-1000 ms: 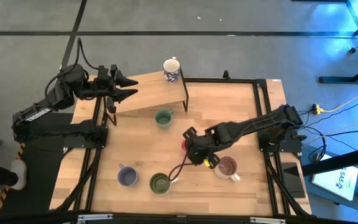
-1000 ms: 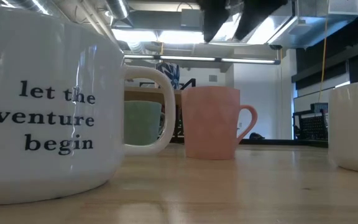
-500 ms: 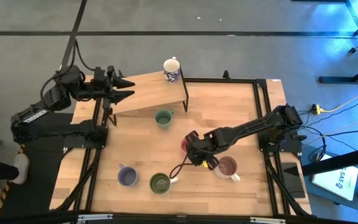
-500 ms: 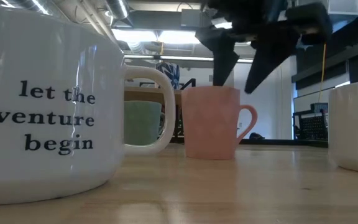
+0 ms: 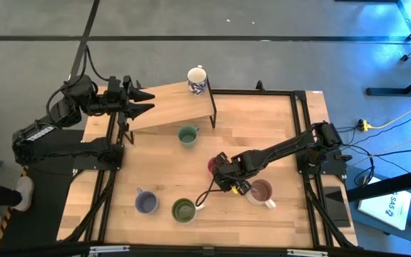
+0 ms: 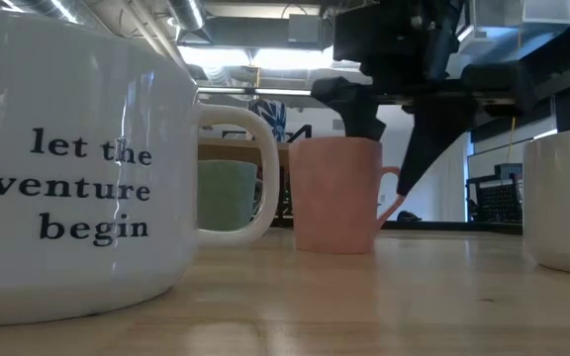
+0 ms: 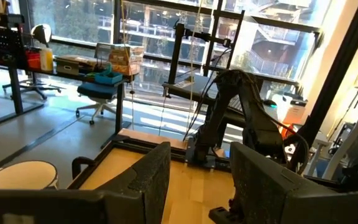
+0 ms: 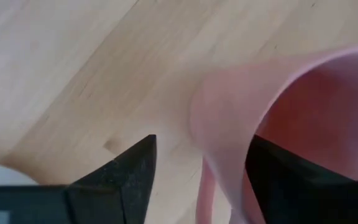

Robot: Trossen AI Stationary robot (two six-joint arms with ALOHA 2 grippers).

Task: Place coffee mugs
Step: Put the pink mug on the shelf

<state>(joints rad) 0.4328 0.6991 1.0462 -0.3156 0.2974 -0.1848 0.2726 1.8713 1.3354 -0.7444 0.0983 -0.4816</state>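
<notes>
I have the right gripper (image 5: 217, 171) lowered over the smooth pink ceramic mug (image 5: 212, 165) near the table centre. Its two dark fingers are spread and straddle the mug wall: one finger (image 8: 120, 180) outside, the other inside the rim, not yet closed on it. In the low view the fingers flank the pink cylinder from above.

Mug count in the high view: six.
- One pale mug with brown interior (image 5: 261, 193), just beside the right gripper.
- One green mug with white handle (image 5: 184, 210), near the front edge.
- One lavender-blue mug (image 5: 146, 203), beside the green one.
- One teal-green mug (image 5: 188, 135), beside the raised shelf.
- One white mug with blue pattern (image 5: 197, 79), standing on the light wooden raised shelf (image 5: 170, 106).

All are round, glazed and handled. The table (image 5: 277, 121) is pale planked wood.

The left gripper (image 5: 141, 101) waits at the shelf's left end, fingers apart, holding nothing.
</notes>
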